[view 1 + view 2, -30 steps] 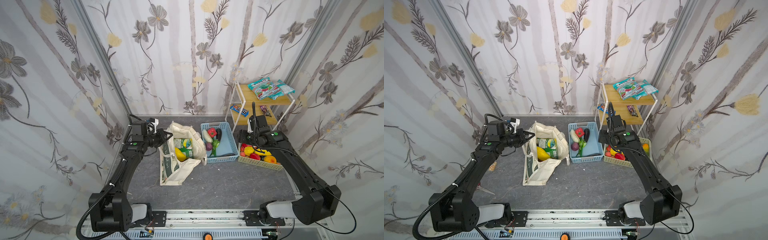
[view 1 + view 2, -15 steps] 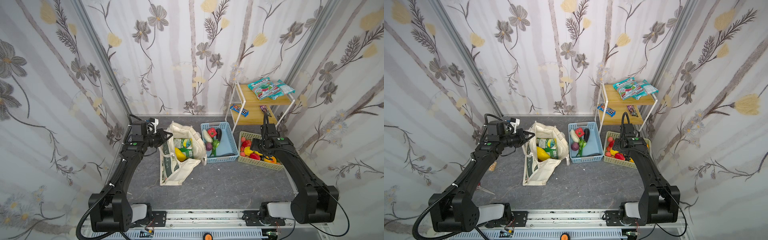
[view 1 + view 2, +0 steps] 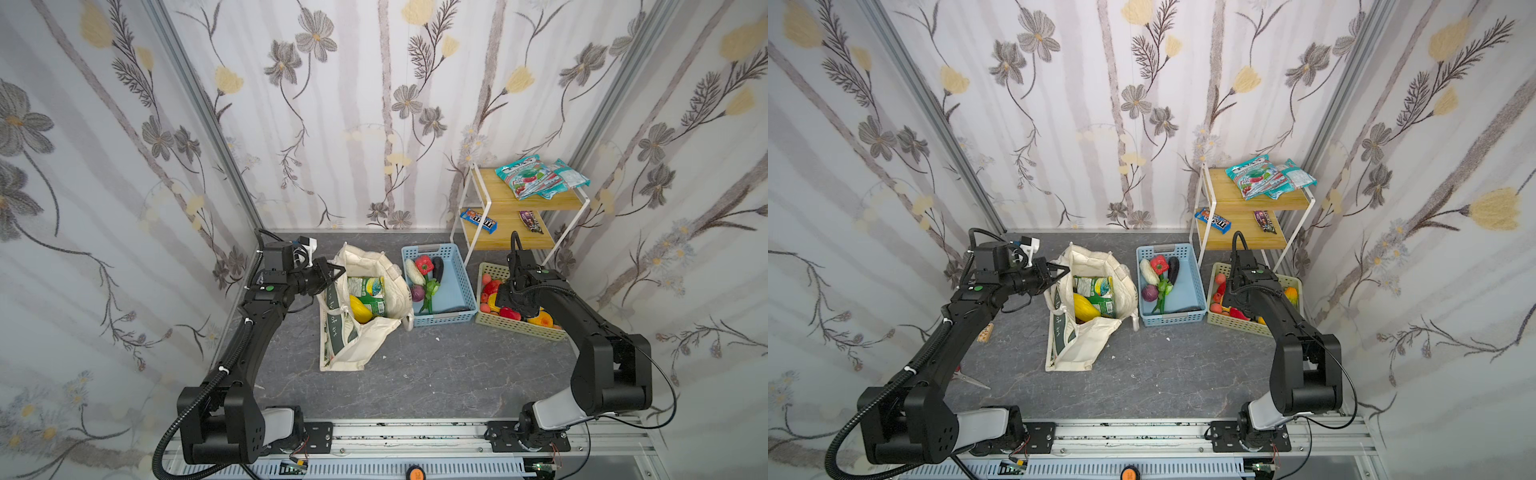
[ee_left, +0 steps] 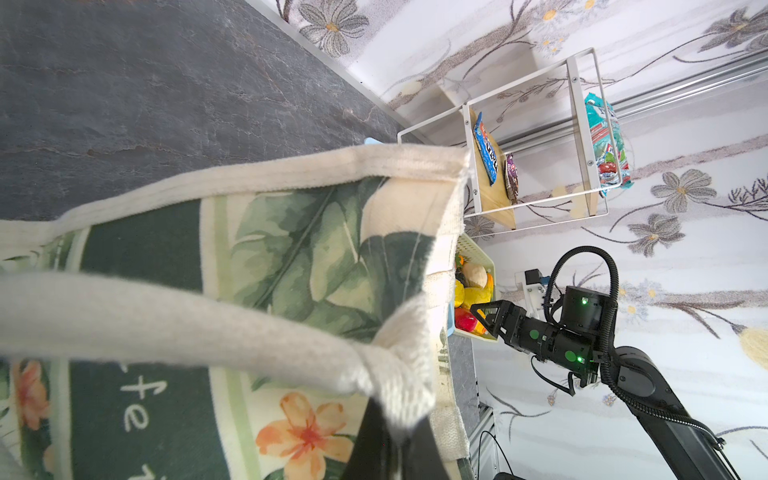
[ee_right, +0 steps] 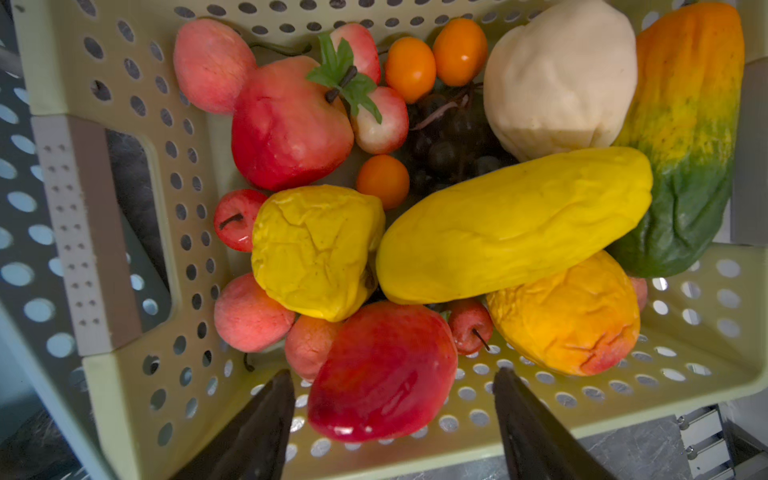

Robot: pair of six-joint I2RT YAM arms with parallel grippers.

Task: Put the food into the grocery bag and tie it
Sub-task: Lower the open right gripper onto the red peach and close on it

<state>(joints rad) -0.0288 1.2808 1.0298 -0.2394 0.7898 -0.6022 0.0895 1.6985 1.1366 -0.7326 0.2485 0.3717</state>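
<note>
Arriving over the fruit basket [image 3: 517, 326] at three o'clock, right tool [image 5: 395, 376] spreads wide for another pick; left tool [image 3: 334, 272] clamps the grocery bag [image 3: 361, 336].

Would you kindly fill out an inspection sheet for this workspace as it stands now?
Surface: dark grey tabletop, a few pale specks.
Job's things: grocery bag lies open, yellow fruit and green packet inside; pale yellow basket full of toy fruit; blue basket holds vegetables.
Clutter: scissors near left arm; shelf rack with snack packets.
Grippers: left gripper shut on the bag's handle strap; right gripper open over a red fruit in that basket.
Cables: black conduit along left arm; cable loop at right wrist.
Surroundings: floral wallpaper on three sides.
</note>
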